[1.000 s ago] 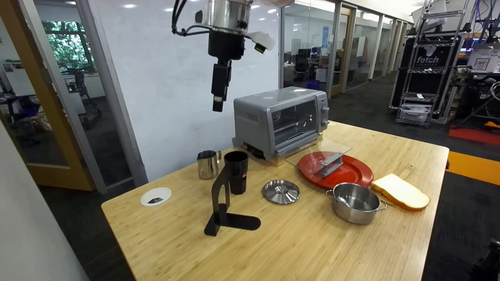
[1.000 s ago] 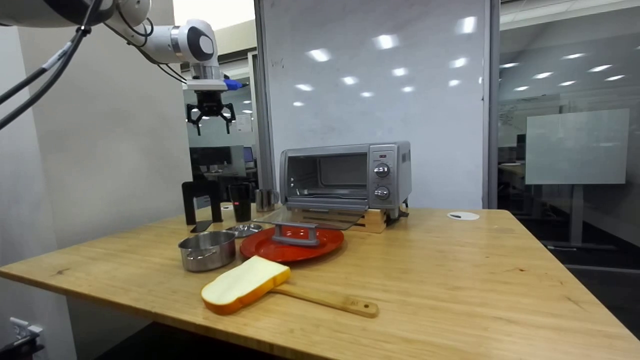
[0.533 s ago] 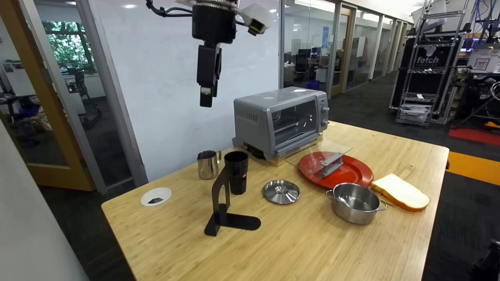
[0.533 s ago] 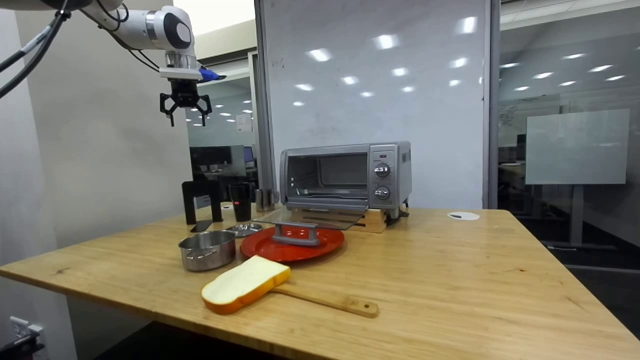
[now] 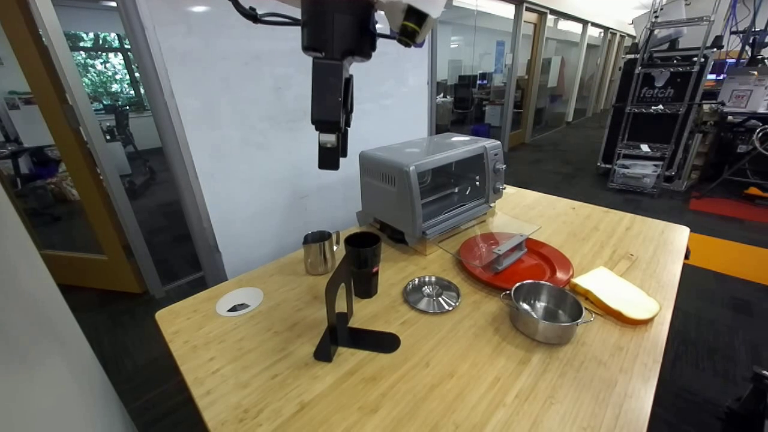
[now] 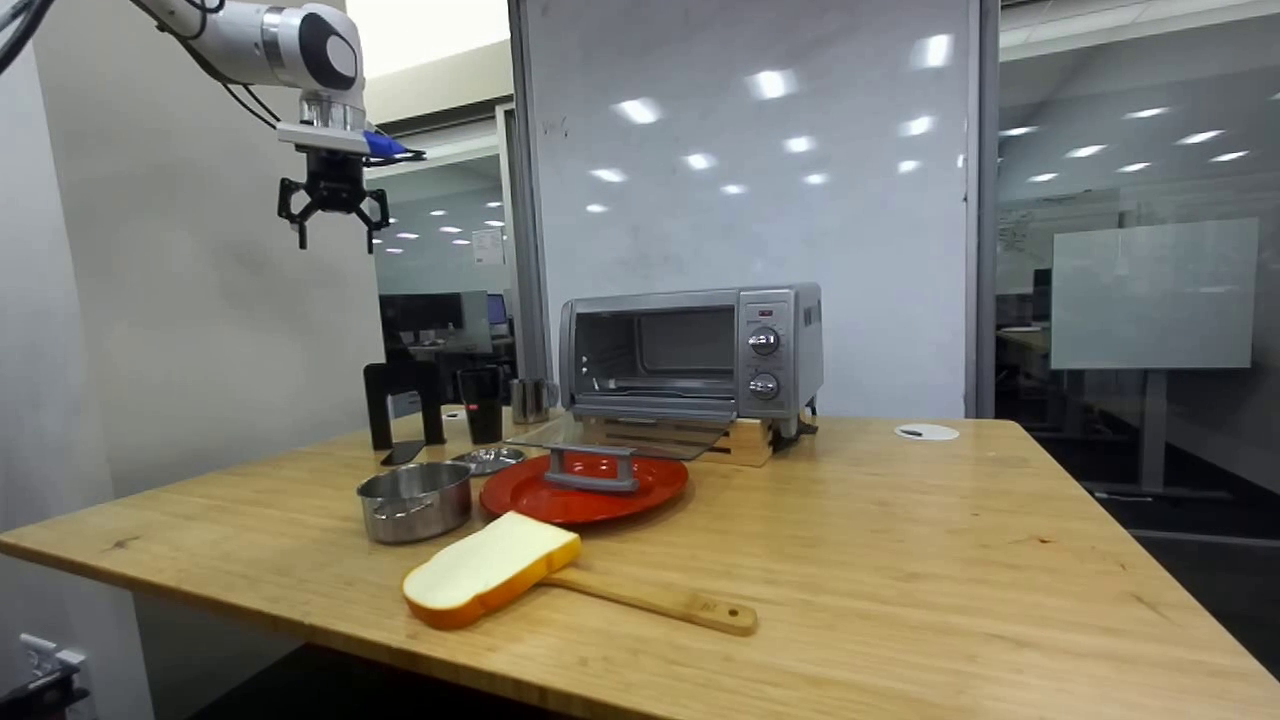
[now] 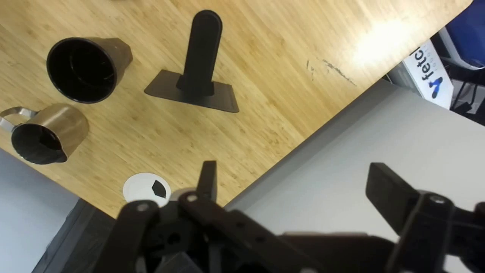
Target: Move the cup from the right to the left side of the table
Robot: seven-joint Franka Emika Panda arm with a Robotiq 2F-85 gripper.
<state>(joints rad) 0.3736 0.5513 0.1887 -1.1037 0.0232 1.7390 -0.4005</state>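
Light wood-grain table [image 5: 480, 378] across lower frame, grey boxy toaster oven [image 5: 412, 187] centre-frame in both exterior views. Black two-fingered claw [image 6: 336, 244] spread wide, holding nothing. Tall black cylindrical cup [image 5: 367, 270] on table, well below claw, to its right in those views. Cup upright, long axis vertical, mouth up. Thin black bookend [image 5: 367, 340] partly hides cup in exterior view; shiny steel pitcher [image 5: 318, 258] just beside cup.
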